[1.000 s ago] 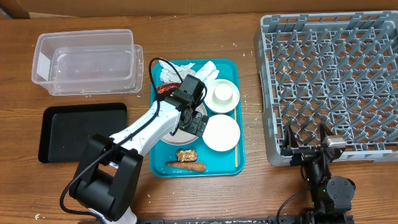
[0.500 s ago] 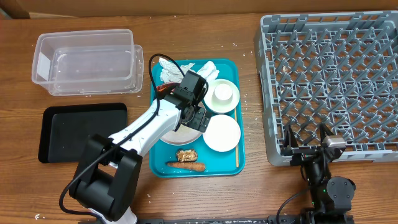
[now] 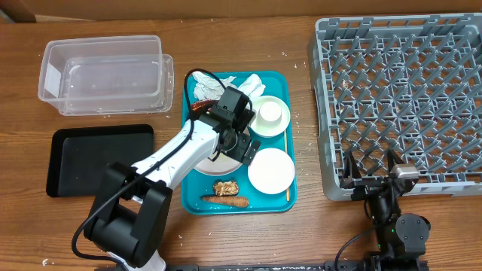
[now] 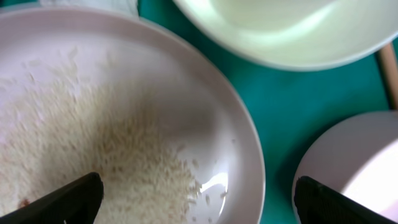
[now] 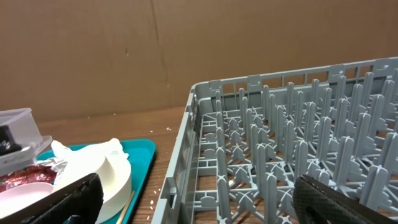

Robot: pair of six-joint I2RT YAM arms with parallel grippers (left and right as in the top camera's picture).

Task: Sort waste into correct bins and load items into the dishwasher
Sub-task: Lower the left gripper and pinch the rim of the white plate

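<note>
A white plate with rice (image 3: pixel 213 167) lies on the teal tray (image 3: pixel 280 202). My left gripper (image 3: pixel 241 147) is open low over it. In the left wrist view its fingers (image 4: pixel 199 208) straddle the rice plate's (image 4: pixel 124 124) right rim. A small white bowl (image 3: pixel 271 170) lies right of it, and also shows in the left wrist view (image 4: pixel 354 162). A bowl with a cup in it (image 3: pixel 269 115) sits behind. A food scrap (image 3: pixel 226 187) and a carrot (image 3: pixel 226 201) lie at the tray's front. My right gripper (image 3: pixel 371 170) is open and empty by the grey dish rack (image 3: pixel 399 90).
Crumpled white paper (image 3: pixel 218 84) and a red foil wrapper (image 3: pixel 199 107) lie at the tray's back. A chopstick (image 3: pixel 287 181) lies along its right edge. A clear plastic bin (image 3: pixel 105 75) and a black tray (image 3: pixel 98 158) stand at the left. The rack (image 5: pixel 292 143) fills the right part of the right wrist view.
The small white bowl has slid toward the tray's front right corner. My left gripper shifted slightly over the rice plate. The right arm has not moved.
</note>
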